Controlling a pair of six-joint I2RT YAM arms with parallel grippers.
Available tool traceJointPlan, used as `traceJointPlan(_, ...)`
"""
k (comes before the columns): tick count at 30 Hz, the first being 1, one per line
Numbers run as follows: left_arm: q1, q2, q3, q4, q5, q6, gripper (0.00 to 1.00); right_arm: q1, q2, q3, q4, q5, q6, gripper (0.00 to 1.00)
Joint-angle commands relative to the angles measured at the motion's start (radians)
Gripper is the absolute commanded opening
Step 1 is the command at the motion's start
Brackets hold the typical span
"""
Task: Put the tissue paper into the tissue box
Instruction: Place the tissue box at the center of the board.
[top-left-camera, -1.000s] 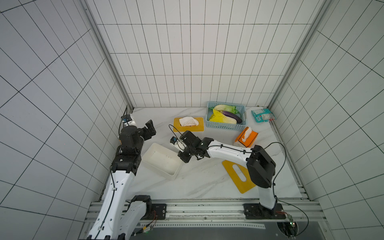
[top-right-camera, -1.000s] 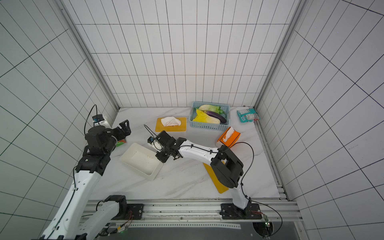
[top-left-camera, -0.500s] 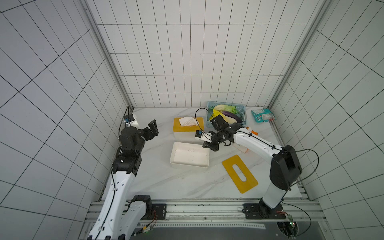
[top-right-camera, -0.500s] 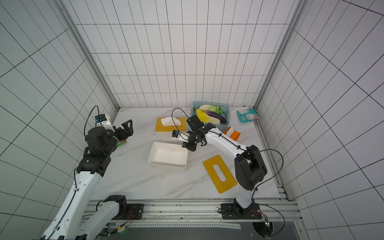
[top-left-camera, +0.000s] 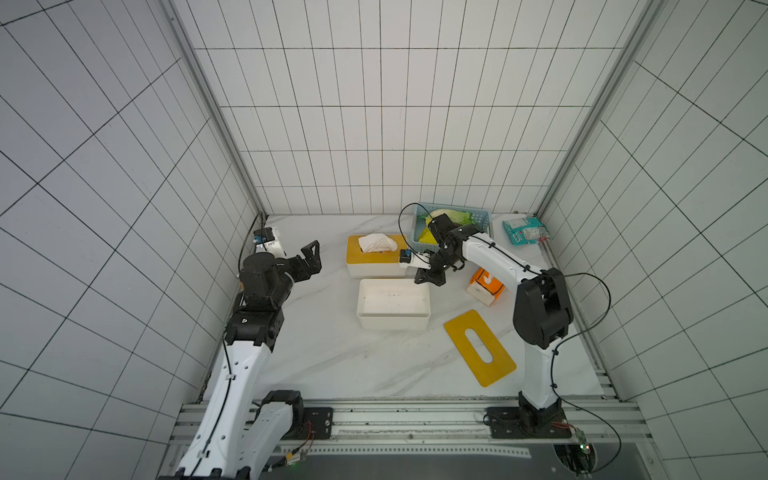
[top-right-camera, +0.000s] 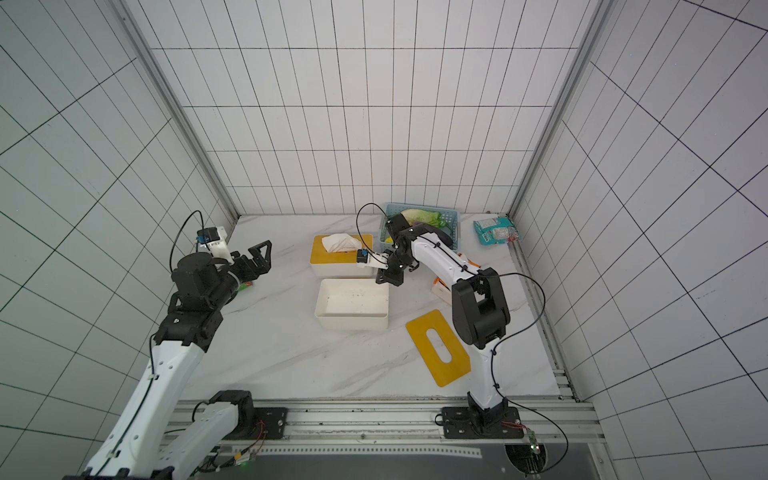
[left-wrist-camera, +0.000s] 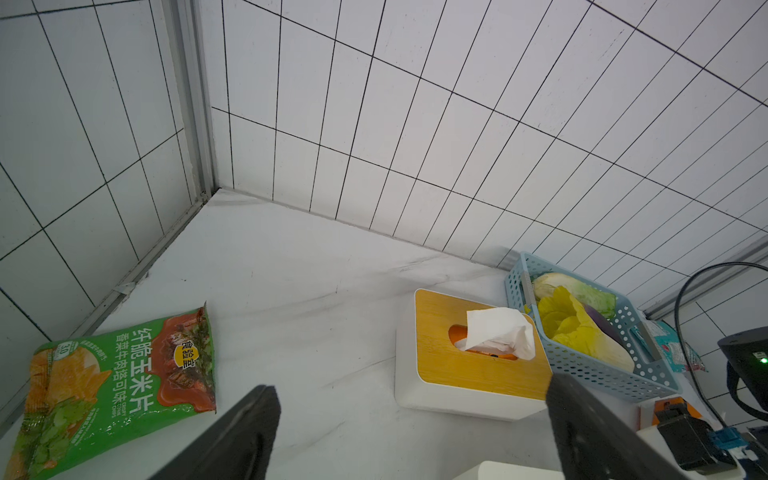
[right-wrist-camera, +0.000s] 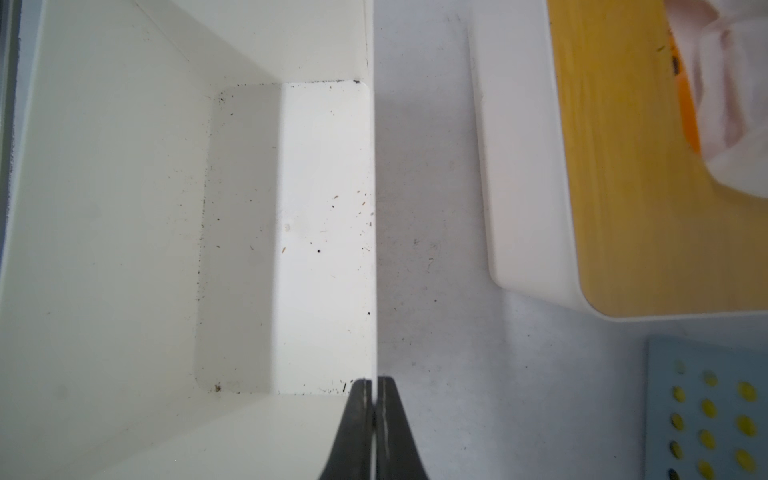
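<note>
Nearest the rail, the lid (top-left-camera: 478, 347) lies flat on the surface (top-left-camera: 332, 361), to the right of the open box (top-left-camera: 392, 322); the open box sits mid-surface, empty, its long axis running side to side; the right hand (top-left-camera: 428, 277) is clenched on that box's far long wall, by the right-hand corner; in the wrist view the thin wall runs straight in between its fingers (right-wrist-camera: 357, 415), one inside and one outside, so this hand carries no tissue; the tissue pack (top-left-camera: 484, 286) rests on the surface to the right of that hand, just beside the forearm and partly hidden by it, near the box's right short end but not in it; which way its long axis runs I cannot tell; the right arm is plainly the nearer, since the left hand (top-left-camera: 312, 259) hangs released, jaws wide, well apart beyond the box's other end; I judge the coming move to be letting go of the wall, swinging right to the pack, then carrying it leftward over the opening, turned to lie along the box; just behind the open box, across a narrow gap, stands a lidded box (top-left-camera: 374, 266) with a tissue (top-left-camera: 376, 243) poking out, a lookalike to steer clear of; farthest back sits the basket (top-left-camera: 484, 216) of vegetables
</note>
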Motion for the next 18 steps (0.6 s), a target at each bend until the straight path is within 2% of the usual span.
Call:
traceJointPlan(1, 0.002, 0.005, -0.001, 0.025, 0.015, 0.008, 0.98, -0.010, 0.023, 0.046, -0.044, -0.053, -0.034, 0.01)
traceJointPlan(12, 0.003, 0.015, 0.001, 0.024, 0.030, 0.008, 0.98, -0.014, 0.054, 0.103, -0.019, -0.024, 0.099, 0.28)
traceJointPlan(15, 0.001, 0.015, 0.001, 0.024, 0.035, 0.008, 0.98, -0.022, 0.001, 0.098, 0.012, -0.016, 0.185, 0.40)
traceJointPlan(18, -0.012, 0.023, 0.004, 0.018, 0.037, 0.010, 0.98, -0.027, -0.107, 0.025, 0.118, 0.035, 0.331, 0.50)
